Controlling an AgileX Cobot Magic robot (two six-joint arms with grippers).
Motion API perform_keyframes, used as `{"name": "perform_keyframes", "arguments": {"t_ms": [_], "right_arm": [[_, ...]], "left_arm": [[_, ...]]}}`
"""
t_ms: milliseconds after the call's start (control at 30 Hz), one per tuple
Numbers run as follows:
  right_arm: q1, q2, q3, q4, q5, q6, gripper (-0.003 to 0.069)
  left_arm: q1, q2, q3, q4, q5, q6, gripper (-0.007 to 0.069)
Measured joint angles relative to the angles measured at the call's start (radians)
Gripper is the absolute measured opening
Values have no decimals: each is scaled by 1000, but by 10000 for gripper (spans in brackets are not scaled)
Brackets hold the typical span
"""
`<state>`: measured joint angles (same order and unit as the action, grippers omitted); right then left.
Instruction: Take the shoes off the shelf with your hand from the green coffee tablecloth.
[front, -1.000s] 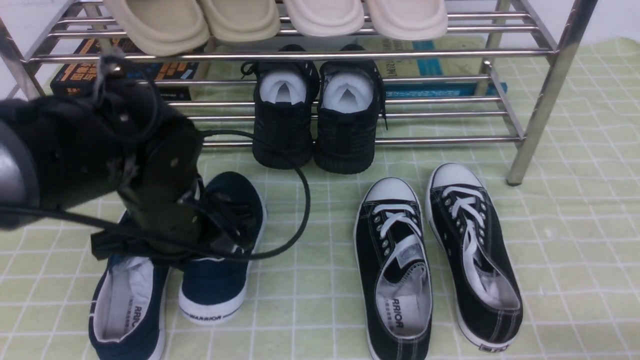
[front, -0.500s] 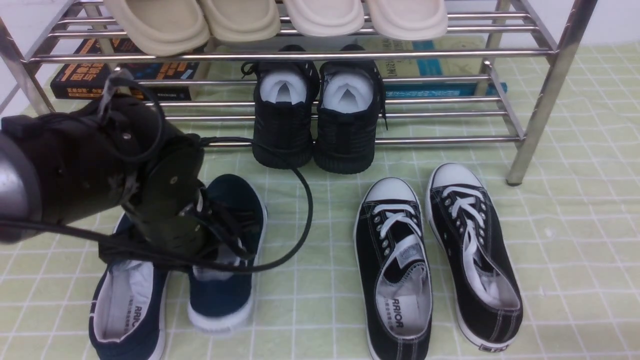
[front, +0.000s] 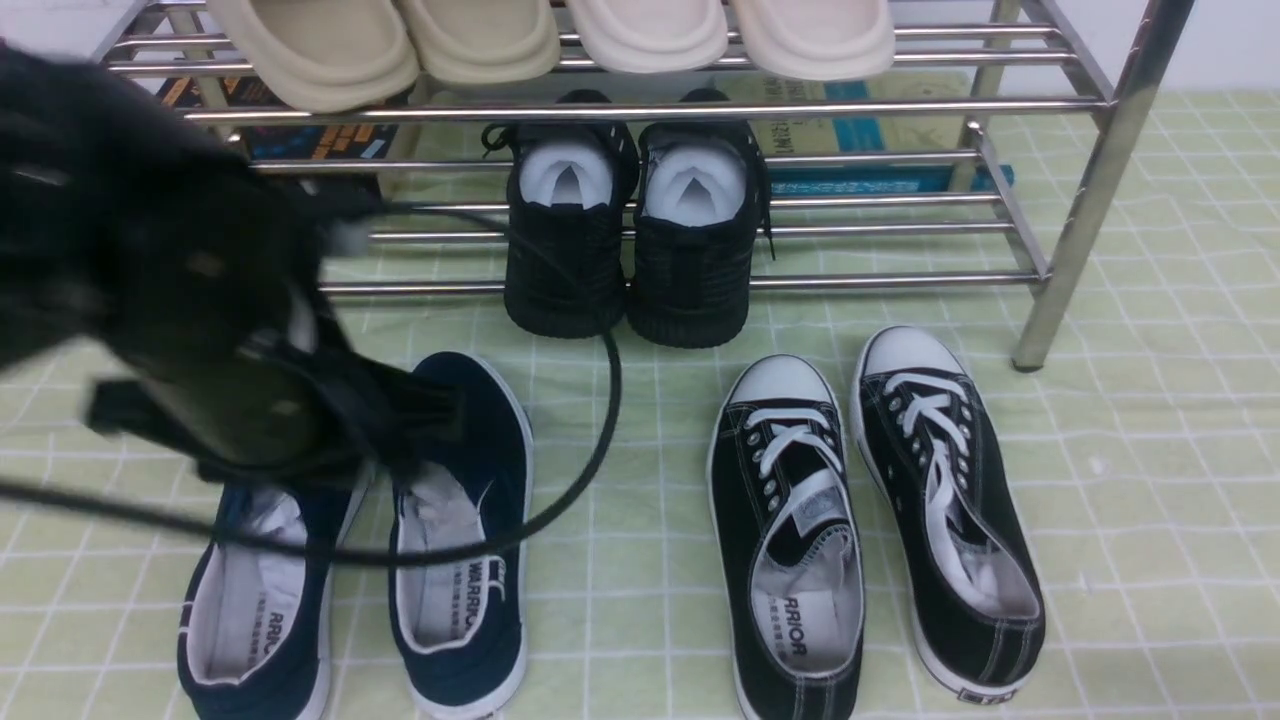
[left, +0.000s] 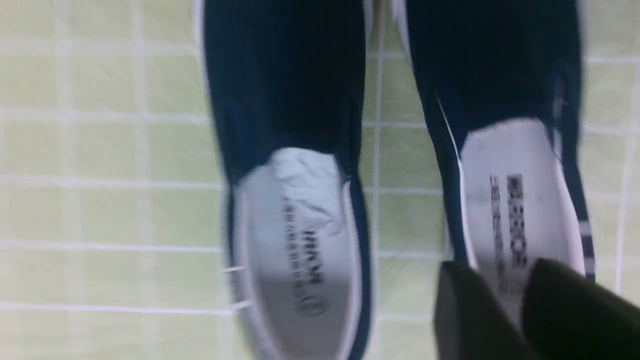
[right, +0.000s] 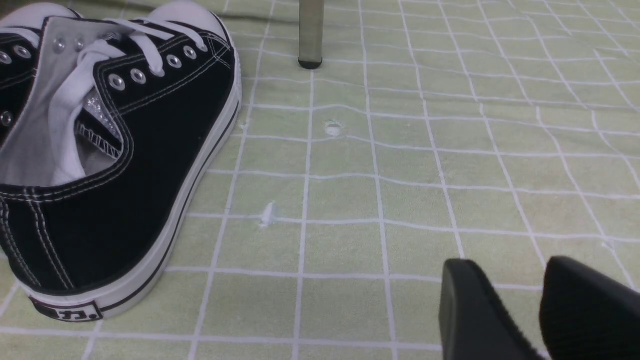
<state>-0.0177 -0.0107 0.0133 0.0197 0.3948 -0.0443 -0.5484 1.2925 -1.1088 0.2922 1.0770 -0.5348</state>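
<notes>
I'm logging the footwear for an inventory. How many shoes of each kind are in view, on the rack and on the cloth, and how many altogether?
Beige slippers: 4
Black knit sneakers: 2
Navy slip-on shoes: 2
Black lace-up sneakers with white toe caps: 2
Total: 10 shoes

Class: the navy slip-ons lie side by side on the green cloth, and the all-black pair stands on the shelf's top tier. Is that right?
Not the top tier: the front view shows the all-black pair on the lower tier of the shelf. The navy slip-ons do lie side by side on the green cloth.
</notes>
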Motion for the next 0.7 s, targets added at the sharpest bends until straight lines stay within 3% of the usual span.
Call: {"name": "perform_keyframes", "arguments": {"t_ms": [167, 267, 333, 533, 700], "right_arm": [[0, 0, 0, 0, 0, 0, 237], [0, 0, 0, 0, 0, 0, 237], [0, 0, 0, 0, 0, 0, 237], [0, 0, 0, 0, 0, 0, 237], [0, 0, 0, 0, 0, 0, 237]], "left_arm": [[0, -190, 26, -66, 97, 204, 8], [0, -324, 99, -133, 79, 270, 1], [0, -439, 187, -168, 7, 285, 1], [0, -806, 548, -172, -468, 285, 1], [0, -951, 737, -172, -748, 285, 1]]}}
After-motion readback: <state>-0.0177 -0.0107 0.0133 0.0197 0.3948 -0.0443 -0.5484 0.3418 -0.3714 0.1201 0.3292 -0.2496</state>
